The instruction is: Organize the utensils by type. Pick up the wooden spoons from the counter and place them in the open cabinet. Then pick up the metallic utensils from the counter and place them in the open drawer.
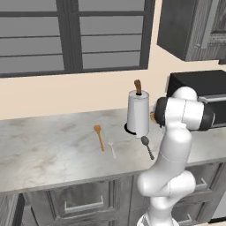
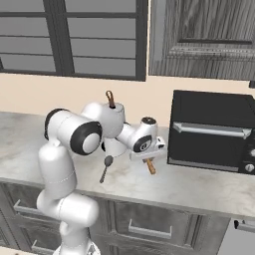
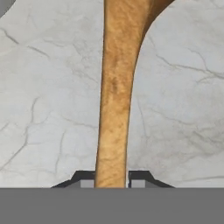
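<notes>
- The gripper [image 3: 112, 179] is low over the desk [image 1: 53, 150], just left of the black oven [image 2: 211, 129], its fingertips [image 3: 86, 178] set against both sides of a wooden spoon's handle [image 3: 114, 109].
- Another wooden spoon [image 1: 99, 137] lies on the desk beside the silver fork [image 1: 112, 148].
- The dark grey spoon [image 1: 147, 146] lies near the white paper towel roll.

Kitchen — stone counter [image 1: 53, 145], toaster oven [image 2: 211, 129]
</notes>
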